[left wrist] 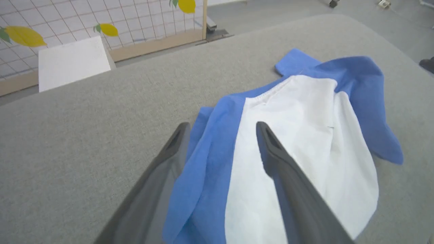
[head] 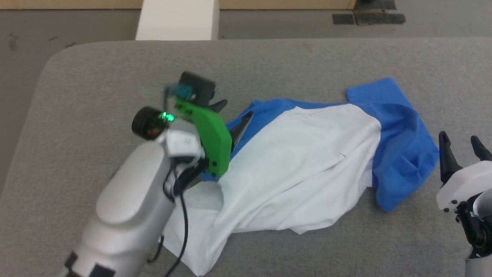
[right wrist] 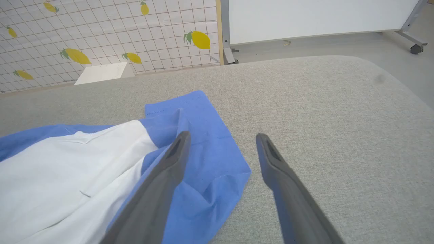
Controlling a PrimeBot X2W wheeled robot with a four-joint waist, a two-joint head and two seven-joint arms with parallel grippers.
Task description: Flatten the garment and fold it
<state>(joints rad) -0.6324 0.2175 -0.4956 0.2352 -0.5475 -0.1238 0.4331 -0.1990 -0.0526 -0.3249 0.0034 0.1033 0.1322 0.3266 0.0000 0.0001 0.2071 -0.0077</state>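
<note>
On the left, the left gripper [head: 236, 109] is seen with its jaws spread wide and nothing pinched. In the left wrist view a blue sleeve [left wrist: 206, 152] is straddled by the two fingers, though whether it's actually touched can't be told.

The shirt [head: 307, 154] is found crumpled across the middle of the grey table [head: 115, 69]. Its white body is bunched and twisted, and the other sleeve [head: 399, 146] is rumpled into a heap at the right end.

Further right, the right gripper [head: 458, 136] is parked just beside that heap, jaws also wide apart and empty. In its own wrist view one finger is lined up over blue cloth and the other over bare table.

So flattening looks barely started tbh. For this step to be done well, a single layer of sleeve or shoulder seam should probably be grabbed on each side. If a whole wad is taken, the folds just get dragged along. Both ends could then be pulled apart evenly and kept low to the table so the white middle gets smoothed out. Whether the print side is up can't be told from here.
</note>
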